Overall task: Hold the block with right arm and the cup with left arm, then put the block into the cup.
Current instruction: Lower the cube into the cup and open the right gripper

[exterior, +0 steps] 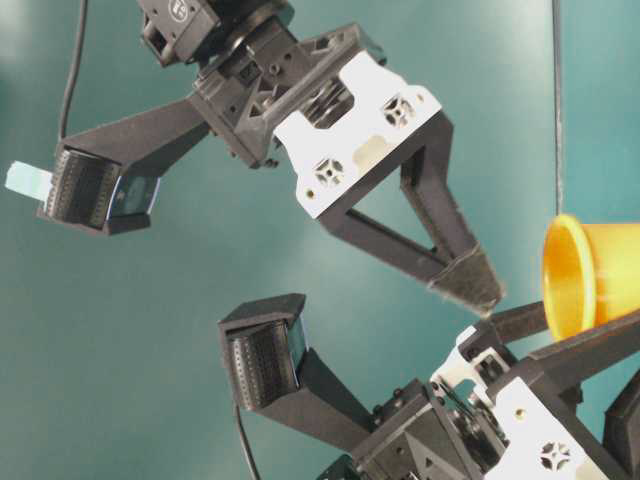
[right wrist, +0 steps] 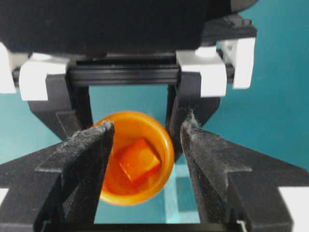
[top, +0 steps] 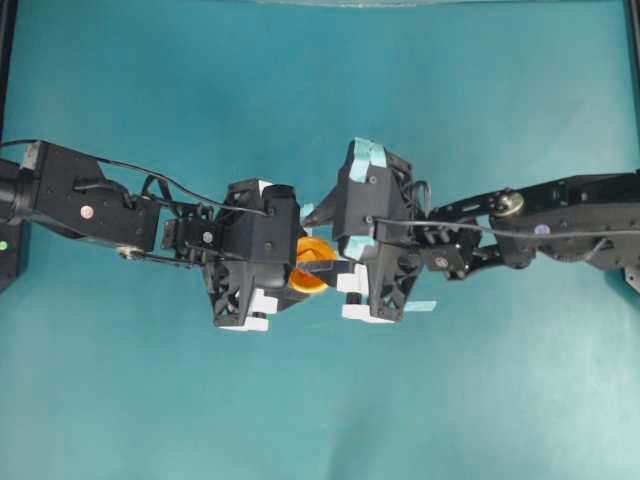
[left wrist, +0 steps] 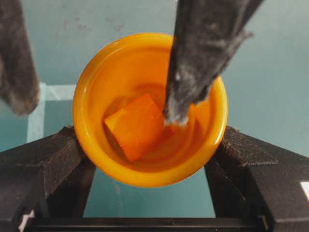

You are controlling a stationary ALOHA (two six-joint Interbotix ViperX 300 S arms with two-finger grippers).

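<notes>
Your right gripper [right wrist: 147, 137] stands with its jaws spread and nothing between them, its fingertips [left wrist: 181, 104] poised at the mouth of the cup [left wrist: 149, 108], one of them dipping just inside the rim. Your left gripper [left wrist: 149, 159] clamps the cup from both sides and holds it above the teal table [top: 320, 100], mouth turned toward the right gripper. You can see the block [left wrist: 137, 125] lying loose inside the cup, against its darker orange inner wall, touching neither finger.
</notes>
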